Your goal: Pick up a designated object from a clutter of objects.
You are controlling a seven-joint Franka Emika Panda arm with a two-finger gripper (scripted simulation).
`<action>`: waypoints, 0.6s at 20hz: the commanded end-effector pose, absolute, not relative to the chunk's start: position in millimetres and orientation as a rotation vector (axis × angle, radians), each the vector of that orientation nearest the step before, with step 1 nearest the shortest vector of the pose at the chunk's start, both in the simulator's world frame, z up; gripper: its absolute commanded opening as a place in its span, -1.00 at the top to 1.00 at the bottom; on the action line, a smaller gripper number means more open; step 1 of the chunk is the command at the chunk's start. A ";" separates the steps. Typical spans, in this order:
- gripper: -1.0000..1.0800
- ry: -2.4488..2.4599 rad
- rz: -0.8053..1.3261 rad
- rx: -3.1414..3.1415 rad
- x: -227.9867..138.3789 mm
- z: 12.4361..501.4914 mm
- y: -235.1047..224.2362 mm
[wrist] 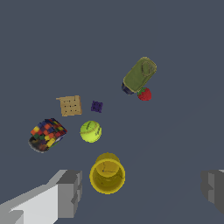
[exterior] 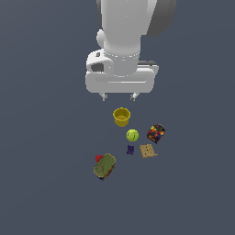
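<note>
- Tool (exterior: 119, 97) hanging above the desk (exterior: 41, 183), fingers spread wide, nothing held between them; two short fingertips (exterior: 104, 96) poking out below the white hand body in the exterior view.
- In the wrist view, tool (wrist: 142, 188) seen as two grey pads at the frame edge, well apart, with the yellow cup between and just beyond them.
- Yellow cup (exterior: 121, 116) (wrist: 107, 173) upright, mouth open, nearest to the tool of all the items, almost directly below it.
- Yellow-green ball (exterior: 132, 135) (wrist: 90, 131) just past the cup, farther from the tool.
- Tan square cracker (exterior: 148, 150) (wrist: 70, 105) lying flat on the desk, beyond the ball from the tool, apart from everything, untouched.
- Tiny purple piece (exterior: 130, 149) (wrist: 96, 106) just beside the cracker, not touching it.
- Dark speckled packet (exterior: 156, 133) (wrist: 47, 134) near the cracker, off to one side of the ball, about as far from the tool as the ball.
- Olive-green tin (exterior: 104, 166) (wrist: 140, 74) farthest from the tool, with a small red piece (exterior: 98, 158) (wrist: 145, 94) touching its side.
</note>
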State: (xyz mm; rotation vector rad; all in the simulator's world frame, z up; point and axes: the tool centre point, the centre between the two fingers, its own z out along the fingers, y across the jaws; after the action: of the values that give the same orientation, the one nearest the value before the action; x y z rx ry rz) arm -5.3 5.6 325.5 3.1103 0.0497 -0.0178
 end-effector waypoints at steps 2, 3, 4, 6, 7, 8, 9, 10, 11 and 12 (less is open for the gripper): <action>-0.92 0.050 -0.018 3.110 -5.1 325.5 5.2; -0.92 0.051 -0.017 3.110 -4.6 325.9 4.5; -0.92 0.053 -0.015 3.109 -3.8 326.5 3.2; -0.92 0.059 -0.011 3.108 -1.6 328.1 -0.5; -0.92 0.065 -0.009 3.107 -0.6 329.2 -2.6; -0.92 0.070 -0.008 3.106 0.1 330.2 -4.4; -0.92 0.075 -0.007 3.105 0.4 331.0 -5.5; -0.92 0.079 -0.006 3.105 0.5 331.6 -6.3; -0.92 0.082 -0.006 3.104 0.5 331.9 -6.7; -0.92 0.084 -0.006 3.104 0.4 332.1 -6.8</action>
State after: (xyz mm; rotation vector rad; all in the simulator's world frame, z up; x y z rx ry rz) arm 0.2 -6.2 331.5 3.1049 0.0781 -0.0067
